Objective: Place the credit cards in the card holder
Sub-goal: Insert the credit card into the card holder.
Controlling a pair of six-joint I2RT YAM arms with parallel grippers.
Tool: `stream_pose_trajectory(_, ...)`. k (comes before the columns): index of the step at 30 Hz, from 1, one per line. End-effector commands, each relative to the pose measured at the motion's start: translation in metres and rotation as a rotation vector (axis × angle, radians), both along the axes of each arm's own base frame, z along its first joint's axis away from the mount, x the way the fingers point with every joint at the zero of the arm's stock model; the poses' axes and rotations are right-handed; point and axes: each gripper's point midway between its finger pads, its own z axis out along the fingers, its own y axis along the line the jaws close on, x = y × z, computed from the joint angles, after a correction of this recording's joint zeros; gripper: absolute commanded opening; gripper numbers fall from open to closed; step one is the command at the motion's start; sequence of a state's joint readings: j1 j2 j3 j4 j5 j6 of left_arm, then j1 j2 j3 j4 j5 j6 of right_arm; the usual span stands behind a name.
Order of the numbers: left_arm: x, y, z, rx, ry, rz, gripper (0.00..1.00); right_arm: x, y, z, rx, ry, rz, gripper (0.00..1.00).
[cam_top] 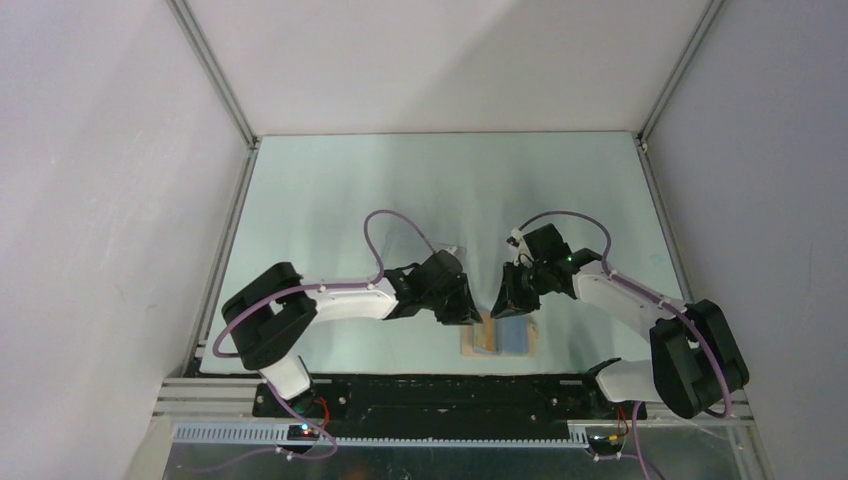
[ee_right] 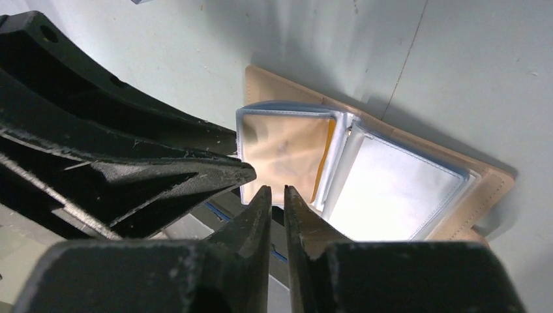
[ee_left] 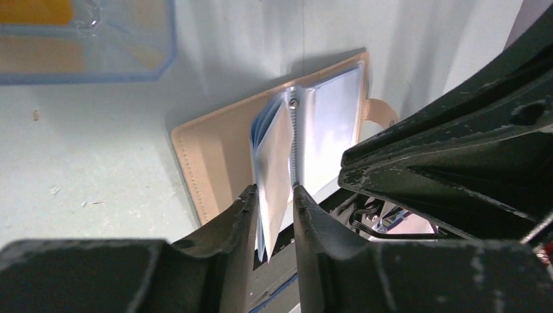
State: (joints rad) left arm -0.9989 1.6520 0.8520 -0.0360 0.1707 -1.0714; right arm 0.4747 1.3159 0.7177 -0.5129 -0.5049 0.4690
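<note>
While steadying the raised clear sleeves (ee_left: 274, 137) of the card holder (ee_left: 209, 156), keep the left gripper (ee_left: 275, 193) light: jaws narrowly parted either side of the upright leaves, a sliver of gap showing, so no firm pinch to be seen. Holder found lying open at the middle of the worktop's (cam_top: 400, 190) near edge, tan cover down. Right gripper (ee_right: 277, 190) just beside the nearest sleeve, jaws a slit apart and carrying nothing. Judged best: nudge the credit card (ee_right: 324, 160), an orange-yellow edge showing behind that sleeve's film, fully home with the tips, square to the pocket, without creasing the film or dragging the holder. More orange shapes (ee_left: 36, 10), probably further cards, inside the clear plastic box (ee_left: 85, 65) near the holder. No brand, label or writing legible anywhere
</note>
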Motion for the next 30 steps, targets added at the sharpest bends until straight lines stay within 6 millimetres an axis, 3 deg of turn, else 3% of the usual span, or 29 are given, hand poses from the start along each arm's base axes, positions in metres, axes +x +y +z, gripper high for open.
stream_pose_trajectory(1,0.004,-0.014,0.026,-0.035,-0.055,-0.036,0.32,0.004,0.000,0.013,0.012,-0.026,0.007,0.18)
stream_pose_trajectory(11,0.001,-0.013,0.019,0.040,-0.067,-0.074,0.43,0.003,-0.002,0.010,0.008,-0.025,0.009,0.28)
stream_pose_trajectory(22,-0.001,-0.022,0.022,0.053,-0.074,-0.115,0.39,0.001,-0.004,0.009,0.007,-0.025,0.008,0.40)
stream_pose_trajectory(30,-0.002,-0.019,0.019,0.083,-0.072,-0.121,0.52,0.006,-0.011,0.020,0.025,-0.061,-0.018,0.55)
